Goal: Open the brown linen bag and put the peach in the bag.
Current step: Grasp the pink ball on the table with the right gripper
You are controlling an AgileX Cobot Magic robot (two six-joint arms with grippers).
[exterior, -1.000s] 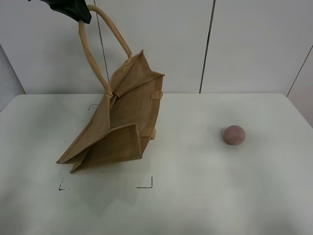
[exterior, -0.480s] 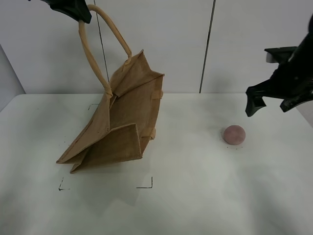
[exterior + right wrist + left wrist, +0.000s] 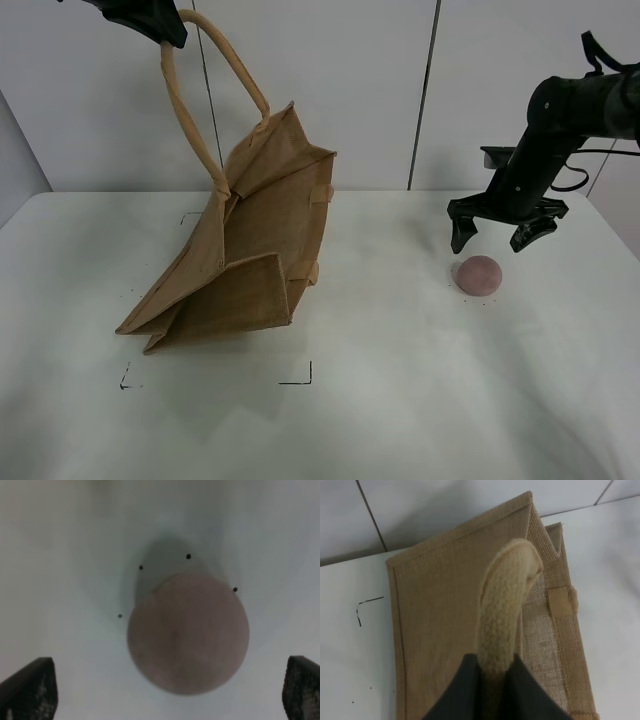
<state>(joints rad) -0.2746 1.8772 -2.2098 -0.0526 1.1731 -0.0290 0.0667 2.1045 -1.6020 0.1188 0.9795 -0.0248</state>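
Exterior high view: your right gripper (image 3: 490, 243) hangs with jaws spread wide, just above the peach (image 3: 478, 275) and not touching it. The right wrist view puts the fruit centred between the two fingers, so a straight drop looks right. The peach is round, matte, dusky pink, with no long axis. It sits on the smooth white table (image 3: 400, 400) and could roll. Your right arm is the nearer one. Well apart to the left, the brown linen bag (image 3: 250, 260), coarse jute weave with folded gussets, hangs tilted with its lower edge on the table. Your left gripper (image 3: 495, 677) is clamped on its thick rope-like handle (image 3: 507, 605).
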